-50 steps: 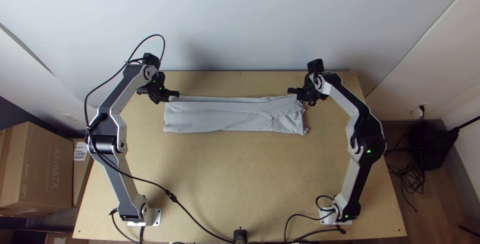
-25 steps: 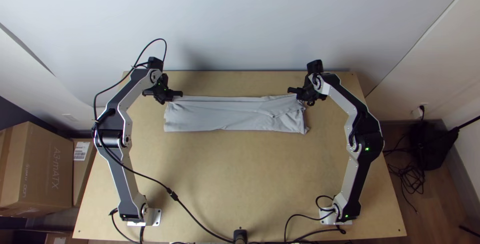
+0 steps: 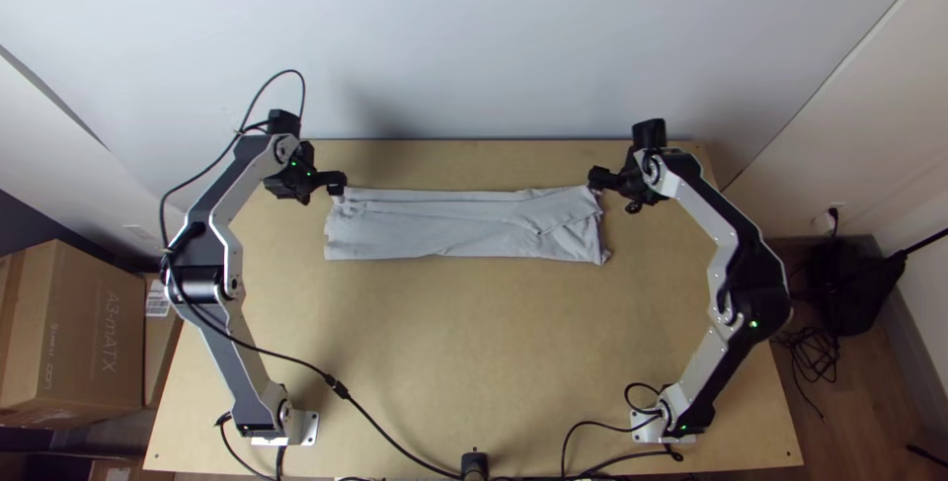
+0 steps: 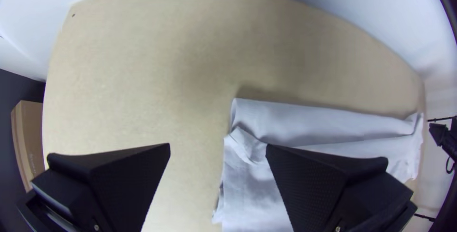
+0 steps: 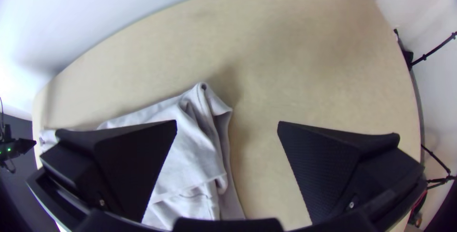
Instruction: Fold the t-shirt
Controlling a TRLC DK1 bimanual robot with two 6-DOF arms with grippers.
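The t-shirt lay in a long strip near the table's far edge; its lengthwise folding looked largely done, the crosswise folds apparently left. The left gripper and right gripper were wide open, empty, by its far corners.

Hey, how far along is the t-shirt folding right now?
The t-shirt already lies in a long, narrow folded strip. Nothing is gripped: the left claw and right claw are open at its two ends. Probably left: folding the strip shorter and smoothing the creases near the right claw.
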